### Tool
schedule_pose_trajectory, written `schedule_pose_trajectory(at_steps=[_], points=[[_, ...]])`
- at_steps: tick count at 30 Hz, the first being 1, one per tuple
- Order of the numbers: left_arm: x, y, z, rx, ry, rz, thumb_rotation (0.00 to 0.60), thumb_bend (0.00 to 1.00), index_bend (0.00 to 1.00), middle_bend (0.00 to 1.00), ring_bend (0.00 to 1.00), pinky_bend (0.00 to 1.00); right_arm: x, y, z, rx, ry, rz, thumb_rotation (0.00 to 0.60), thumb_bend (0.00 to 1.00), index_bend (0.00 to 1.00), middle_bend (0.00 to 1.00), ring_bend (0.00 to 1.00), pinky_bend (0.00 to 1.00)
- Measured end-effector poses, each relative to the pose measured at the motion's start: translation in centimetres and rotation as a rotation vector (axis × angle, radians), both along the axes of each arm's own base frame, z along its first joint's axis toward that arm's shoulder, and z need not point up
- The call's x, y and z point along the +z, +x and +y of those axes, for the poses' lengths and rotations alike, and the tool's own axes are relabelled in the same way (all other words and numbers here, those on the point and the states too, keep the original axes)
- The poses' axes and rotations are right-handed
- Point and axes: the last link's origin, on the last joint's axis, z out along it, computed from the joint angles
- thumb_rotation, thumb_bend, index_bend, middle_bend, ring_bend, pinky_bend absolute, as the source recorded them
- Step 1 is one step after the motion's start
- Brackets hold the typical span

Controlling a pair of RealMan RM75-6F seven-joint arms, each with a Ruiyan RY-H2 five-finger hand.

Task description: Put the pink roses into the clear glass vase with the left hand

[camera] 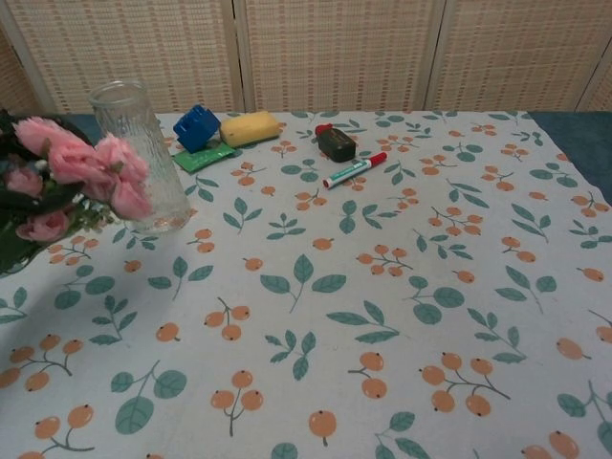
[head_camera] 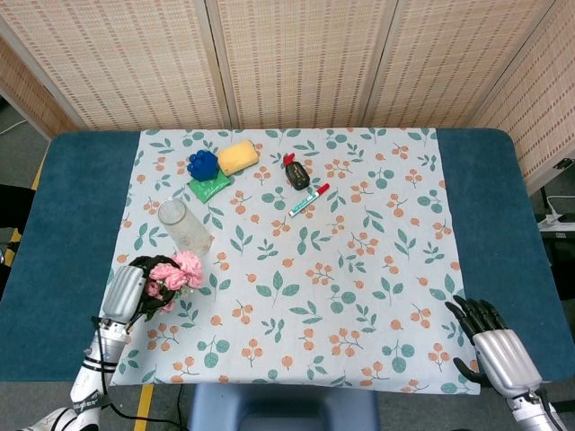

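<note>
Fingers of left hand (head_camera: 126,289) closed around pink roses (head_camera: 176,273), bunch held clear of worktop (head_camera: 54,224) just in front of clear glass vase (head_camera: 184,227) | right hand (head_camera: 500,352) idle at near edge, fingers spread, holding nothing | risk: blooms or stems could strike vase rim, tipping it, if lowered off-centre

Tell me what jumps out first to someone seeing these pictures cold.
The pink roses stand out, gripped in the left hand at the near left of the flowered cloth, just in front of the upright glass vase, which holds nothing. At the far side sits a bright cluster: a blue block, a yellow sponge and a green packet. The right hand rests open at the near right corner.
</note>
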Motion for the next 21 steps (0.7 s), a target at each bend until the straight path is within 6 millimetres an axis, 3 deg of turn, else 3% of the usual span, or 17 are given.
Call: schedule_pose_trajectory(at_steps=[5, 9, 15, 21], points=[[3.3, 1.4, 0.4, -0.061, 0.107, -0.347, 0.6, 0.66, 0.55, 0.68, 0.66, 0.39, -0.1, 0.0, 0.0, 0.0, 0.006, 0.001, 0.6, 0.21, 0.0, 0.0, 0.0, 0.0], [6.9, 3.2, 2.3, -0.141, 0.23, -0.607, 0.6, 0.66, 0.55, 0.68, 0.66, 0.39, -0.2, 0.0, 0.0, -0.002, 0.011, 0.004, 0.6, 0.21, 0.0, 0.0, 0.0, 0.0], [10.9, 7.6, 6.5, -0.273, 0.361, -0.735, 0.6, 0.66, 0.55, 0.68, 0.66, 0.39, -0.2, -0.1, -0.1, -0.009, 0.007, 0.005, 0.6, 0.21, 0.0, 0.0, 0.0, 0.0], [12.3, 12.1, 10.7, -0.343, 0.425, -0.717, 0.6, 0.66, 0.55, 0.68, 0.66, 0.39, -0.2, -0.3, -0.3, -0.018, 0.007, 0.009, 0.6, 0.21, 0.0, 0.0, 0.0, 0.0]])
